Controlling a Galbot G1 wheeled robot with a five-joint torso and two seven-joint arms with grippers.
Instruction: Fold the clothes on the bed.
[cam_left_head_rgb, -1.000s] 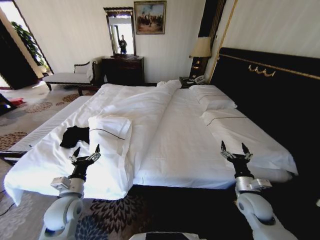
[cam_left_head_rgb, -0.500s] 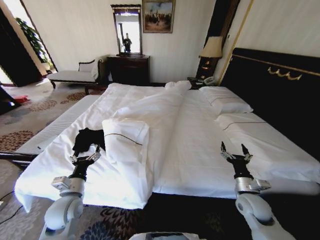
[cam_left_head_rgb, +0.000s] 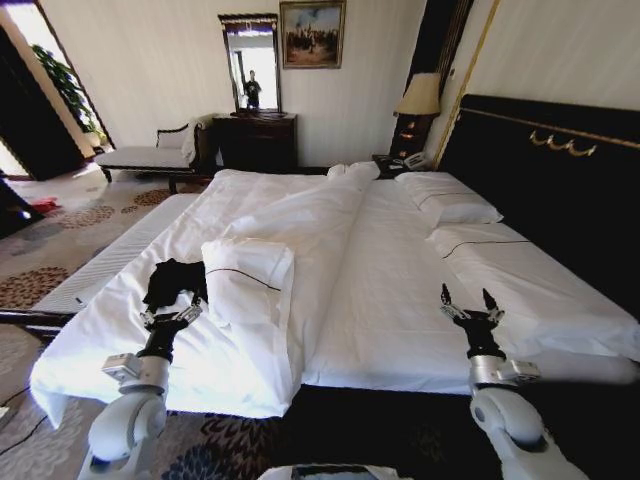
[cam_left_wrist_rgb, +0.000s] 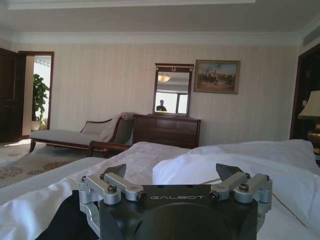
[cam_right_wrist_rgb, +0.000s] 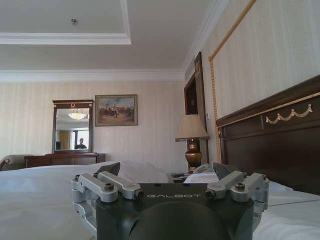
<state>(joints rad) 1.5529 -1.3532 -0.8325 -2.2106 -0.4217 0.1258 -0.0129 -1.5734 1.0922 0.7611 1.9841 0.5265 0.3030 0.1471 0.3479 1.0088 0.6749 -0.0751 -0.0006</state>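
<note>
Head view: the bed (cam_left_head_rgb: 400, 290), white sheets against a tall dark headboard (cam_left_head_rgb: 545, 170), spans the frame. The whole picture has shifted slightly since half a second ago, so the camera has moved; bed and clothes lie as before. The clothes (cam_left_head_rgb: 172, 281), a crumpled black heap, lie on the near left part of the bed, touching the left edge of a folded white duvet (cam_left_head_rgb: 250, 275). The left gripper (cam_left_head_rgb: 171, 313) is raised just in front of the clothes, fingers spread wide, holding nothing. The right gripper (cam_left_head_rgb: 465, 304) is raised over the near right edge of the bed, fingers equally wide, empty, well apart from the clothes.

Left wrist view: the left gripper (cam_left_wrist_rgb: 176, 177) is wide open, its housing marked "GALBOT". Black fabric of the clothes (cam_left_wrist_rgb: 65, 220) shows beside the housing, white bedding beyond.

Right wrist view: the right gripper (cam_right_wrist_rgb: 167, 174) is wide open, also marked "GALBOT", over white bedding with the headboard (cam_right_wrist_rgb: 270, 140) alongside.
</note>
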